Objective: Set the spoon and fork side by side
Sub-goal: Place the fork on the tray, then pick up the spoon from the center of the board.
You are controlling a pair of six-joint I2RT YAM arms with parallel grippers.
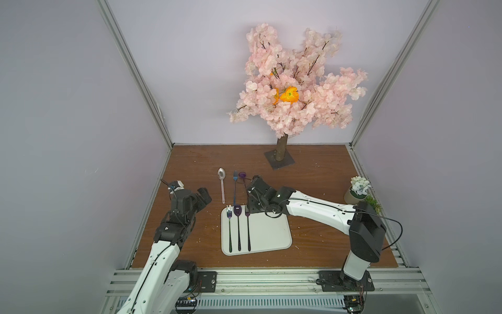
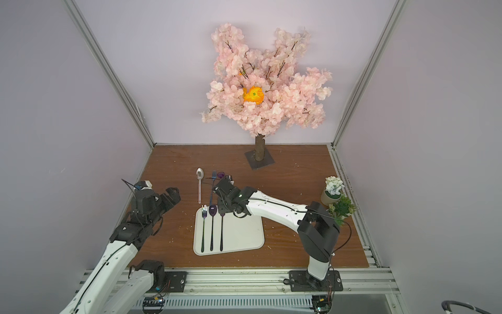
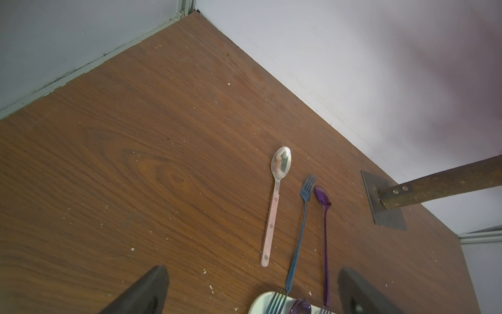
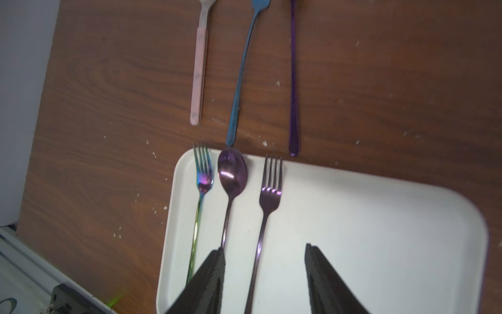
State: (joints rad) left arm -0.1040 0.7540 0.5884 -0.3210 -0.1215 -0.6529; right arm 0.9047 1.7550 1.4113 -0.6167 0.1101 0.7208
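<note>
My left gripper (image 1: 204,195) hovers wide open and empty over the bench's left side. Along the tray's (image 4: 380,231) left edge lie the rainbow fork (image 4: 203,174), purple spoon (image 4: 232,171) and purple fork (image 4: 271,187), parallel. My right gripper (image 4: 264,247) has its jaws apart, hovering over the tray's back edge and gripping nothing. Not done; the violet slim spoon remains.

Bench (image 3: 135,163): brown wood-grain w/ pale specks. Tray (image 4: 380,217): plain white. On it: rainbow fork (image 4: 202,179) (blue-purple head, green-yellow handle), dark purple spoon (image 4: 232,174), purple fork (image 4: 270,187). Off tray: silver spoon (image 3: 274,206) w/ pink dotted handle, blue fork (image 3: 300,231), violet slim spoon (image 3: 325,239). Tree blossoms (image 1: 293,68) pink; one flower (image 1: 289,94) orange.
</note>
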